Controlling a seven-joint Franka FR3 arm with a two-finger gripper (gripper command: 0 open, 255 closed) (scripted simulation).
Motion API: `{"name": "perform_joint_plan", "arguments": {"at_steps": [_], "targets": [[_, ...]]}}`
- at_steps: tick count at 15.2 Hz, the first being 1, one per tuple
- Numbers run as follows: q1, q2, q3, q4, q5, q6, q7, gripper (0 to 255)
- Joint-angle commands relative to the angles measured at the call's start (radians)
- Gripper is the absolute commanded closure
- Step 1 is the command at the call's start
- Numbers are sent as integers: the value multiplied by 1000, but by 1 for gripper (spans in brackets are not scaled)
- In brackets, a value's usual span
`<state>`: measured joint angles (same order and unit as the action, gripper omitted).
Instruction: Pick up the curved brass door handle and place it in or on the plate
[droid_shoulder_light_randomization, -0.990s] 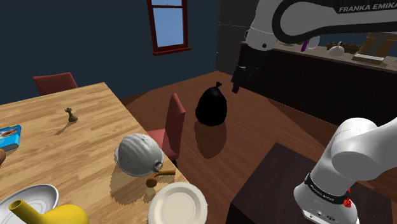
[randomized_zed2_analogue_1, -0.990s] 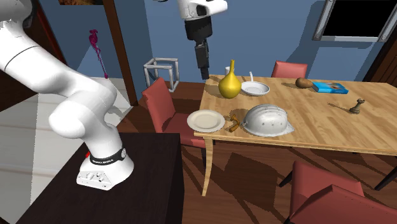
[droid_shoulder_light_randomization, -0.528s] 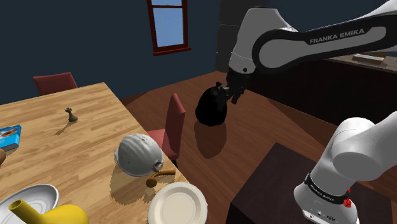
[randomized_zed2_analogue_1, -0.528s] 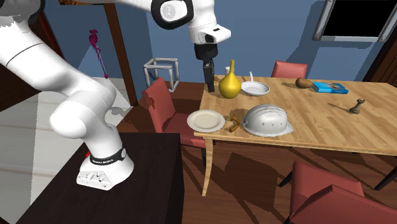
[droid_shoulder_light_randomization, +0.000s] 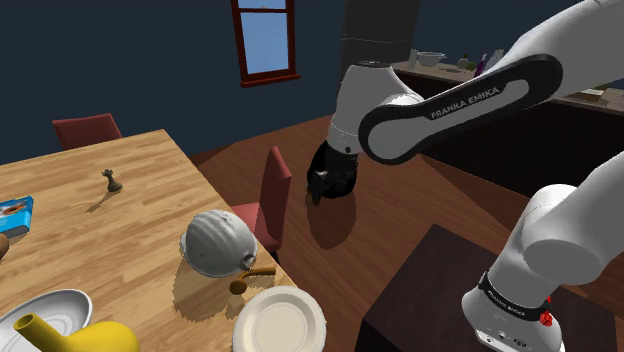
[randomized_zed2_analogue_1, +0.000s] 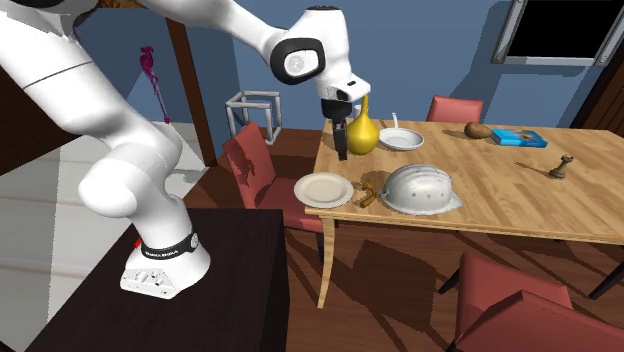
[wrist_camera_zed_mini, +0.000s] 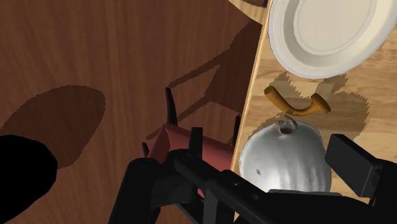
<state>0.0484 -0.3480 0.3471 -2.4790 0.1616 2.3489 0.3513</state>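
Observation:
The curved brass door handle (droid_shoulder_light_randomization: 256, 271) (randomized_zed2_analogue_1: 367, 194) (wrist_camera_zed_mini: 299, 106) lies on the wooden table (droid_shoulder_light_randomization: 120, 215) between a grey hard hat (droid_shoulder_light_randomization: 217, 241) (randomized_zed2_analogue_1: 425, 188) (wrist_camera_zed_mini: 284, 156) and a cream plate (droid_shoulder_light_randomization: 280, 320) (randomized_zed2_analogue_1: 323, 188) (wrist_camera_zed_mini: 331, 32). The plate sits at the table's corner and holds nothing. My black gripper (droid_shoulder_light_randomization: 318, 190) (randomized_zed2_analogue_1: 341, 150) (wrist_camera_zed_mini: 251, 179) hangs open in the air beyond the table's edge, over a red chair (wrist_camera_zed_mini: 184, 143). It is well above the handle and apart from it, with nothing between its fingers.
A yellow vase (randomized_zed2_analogue_1: 361, 131) and a white bowl (randomized_zed2_analogue_1: 400, 138) stand near the plate's end of the table. A chess piece (droid_shoulder_light_randomization: 112, 181), a blue box (randomized_zed2_analogue_1: 520, 138) and red chairs (randomized_zed2_analogue_1: 255, 165) are around. A black bag (droid_shoulder_light_randomization: 340, 165) sits on the floor.
The arm has swung down and in toward the table, bringing the gripper from high up to just beside the chair and the table's edge. Nothing on the table has moved.

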Motion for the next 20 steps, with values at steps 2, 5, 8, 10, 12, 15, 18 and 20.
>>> {"name": "perform_joint_plan", "arguments": {"at_steps": [2, 5, 8, 10, 12, 15, 18, 20], "targets": [[-2, 101, 43, 15, -18, 93, 55, 0], [-8, 214, 85, 46, -66, 178, 126, 0], [-9, 336, 115, 90, -147, 253, 218, 0], [0, 419, 122, 126, -217, 294, 290, 0], [22, 503, 114, 169, -294, 329, 364, 0], [78, 625, 77, 245, -395, 368, 464, 0], [146, 740, 30, 332, -468, 396, 541, 0], [191, 816, 0, 396, -502, 409, 580, 0]]}}
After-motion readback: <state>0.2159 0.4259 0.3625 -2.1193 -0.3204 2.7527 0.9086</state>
